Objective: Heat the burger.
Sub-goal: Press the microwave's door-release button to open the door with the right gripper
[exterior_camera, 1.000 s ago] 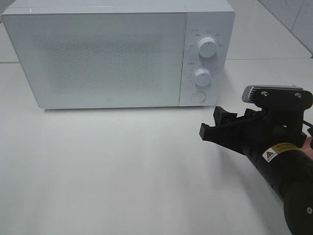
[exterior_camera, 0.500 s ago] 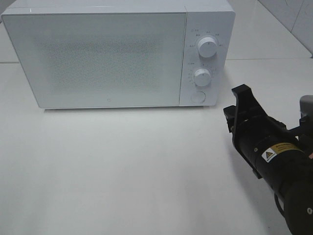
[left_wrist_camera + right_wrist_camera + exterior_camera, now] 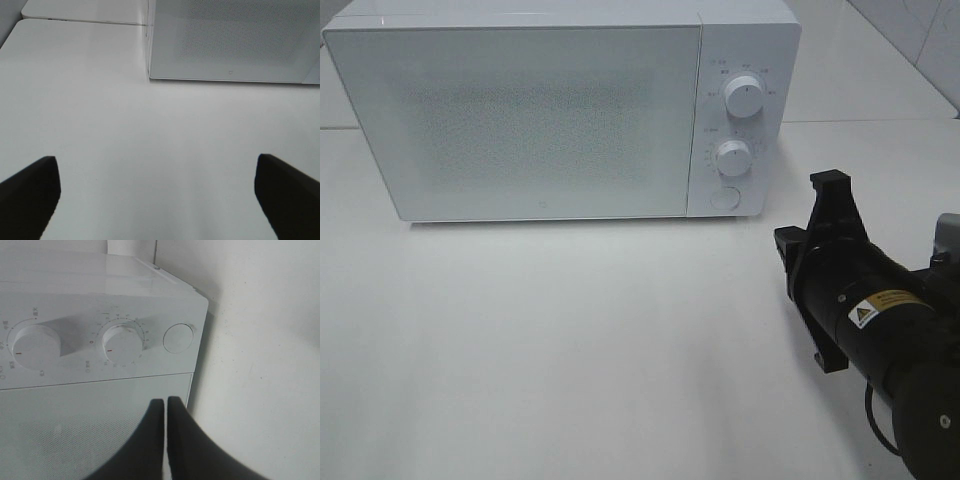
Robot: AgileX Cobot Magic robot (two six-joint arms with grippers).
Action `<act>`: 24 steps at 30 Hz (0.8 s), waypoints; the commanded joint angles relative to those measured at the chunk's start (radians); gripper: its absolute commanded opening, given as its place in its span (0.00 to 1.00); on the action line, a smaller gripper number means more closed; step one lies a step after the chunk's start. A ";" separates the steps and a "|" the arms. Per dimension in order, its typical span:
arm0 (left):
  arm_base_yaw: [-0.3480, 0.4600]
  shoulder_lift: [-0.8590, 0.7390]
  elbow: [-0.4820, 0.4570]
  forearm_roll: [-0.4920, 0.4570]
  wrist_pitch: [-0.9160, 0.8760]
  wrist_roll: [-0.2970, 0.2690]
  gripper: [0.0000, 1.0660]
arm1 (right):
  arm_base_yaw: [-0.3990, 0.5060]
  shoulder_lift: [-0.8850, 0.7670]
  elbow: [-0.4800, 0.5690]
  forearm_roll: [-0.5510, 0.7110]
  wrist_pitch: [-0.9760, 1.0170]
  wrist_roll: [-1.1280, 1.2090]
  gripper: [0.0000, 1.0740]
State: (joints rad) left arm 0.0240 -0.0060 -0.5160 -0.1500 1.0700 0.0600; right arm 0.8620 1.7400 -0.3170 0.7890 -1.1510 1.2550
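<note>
The burger is out of view. A white microwave (image 3: pixel 520 110) stands at the back of the table with its door closed. My right gripper (image 3: pixel 830 182) is shut with nothing in it and turned on its side, a short way in front of and to the right of the control panel. In the right wrist view its joined fingertips (image 3: pixel 165 402) point toward the panel, below the round button (image 3: pixel 178 338) and the lower knob (image 3: pixel 123 341). My left gripper (image 3: pixel 156 165) is open over bare table, facing the microwave's (image 3: pixel 230 40) front left corner.
The panel carries an upper knob (image 3: pixel 744 100), a lower knob (image 3: pixel 732 157) and a round button (image 3: pixel 724 197). The white table (image 3: pixel 570 340) stretches in front of the microwave. A tiled wall rises at the far right.
The right gripper went from open to shut, rolled onto its side, and its tip swung from pointing left to pointing at the microwave's lower right. The left gripper stayed open.
</note>
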 commanded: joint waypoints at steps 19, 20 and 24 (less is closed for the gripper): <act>0.001 -0.017 0.000 -0.003 0.002 -0.006 0.92 | -0.197 0.167 -0.215 -0.181 0.124 0.037 0.00; 0.001 -0.017 0.000 -0.003 0.002 -0.006 0.92 | -0.197 0.178 -0.229 -0.182 0.133 0.037 0.00; 0.001 -0.017 0.000 -0.003 0.002 -0.006 0.92 | -0.197 0.212 -0.279 -0.182 0.162 0.036 0.00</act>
State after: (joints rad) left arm 0.0240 -0.0060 -0.5160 -0.1500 1.0700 0.0600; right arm 0.6710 1.9540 -0.5880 0.6220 -0.9980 1.2870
